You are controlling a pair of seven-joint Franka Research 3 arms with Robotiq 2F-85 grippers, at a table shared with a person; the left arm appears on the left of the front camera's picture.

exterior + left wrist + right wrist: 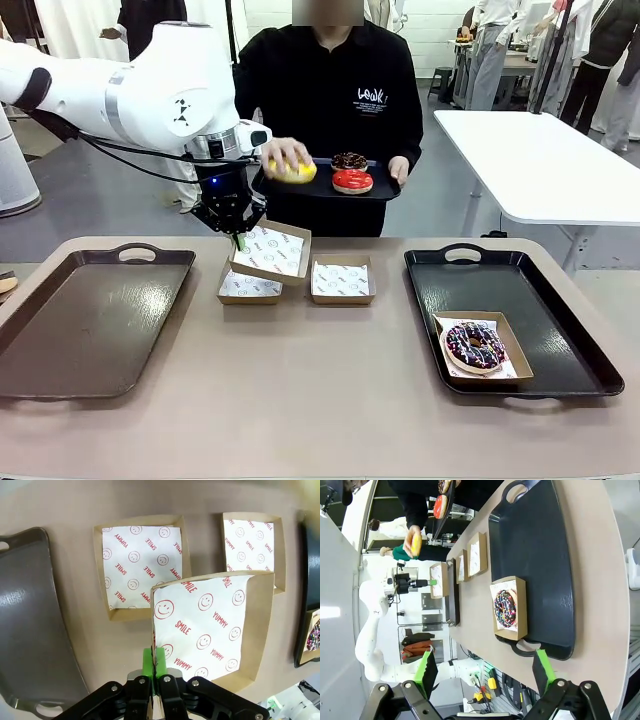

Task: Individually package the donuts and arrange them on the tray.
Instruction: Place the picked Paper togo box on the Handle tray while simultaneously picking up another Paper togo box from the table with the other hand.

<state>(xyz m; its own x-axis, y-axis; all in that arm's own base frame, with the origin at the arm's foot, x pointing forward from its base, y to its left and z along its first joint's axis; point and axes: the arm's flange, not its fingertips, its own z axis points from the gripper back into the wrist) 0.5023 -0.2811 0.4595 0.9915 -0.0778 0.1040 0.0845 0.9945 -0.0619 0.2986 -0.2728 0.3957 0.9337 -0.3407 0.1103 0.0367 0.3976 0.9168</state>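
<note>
My left gripper (239,240) is shut on the left edge of a paper-lined cardboard box (272,251), holding it tilted above the table; in the left wrist view its green pads (148,662) pinch the box wall (260,625). Across the table the person holds a small black tray (300,189) carrying a chocolate donut (349,160) and a red donut (352,181), with a hand on the yellow donut (291,171). The sprinkled donut (474,346) lies boxed on the right black tray (560,330). My right gripper (485,670) hangs open off the table, near that tray (535,545) and its sprinkled donut (506,607).
Two empty lined boxes (247,286) (341,280) sit mid-table, one partly under the lifted box. A brown tray (90,320) lies at the left. A white table (540,160) stands behind at the right.
</note>
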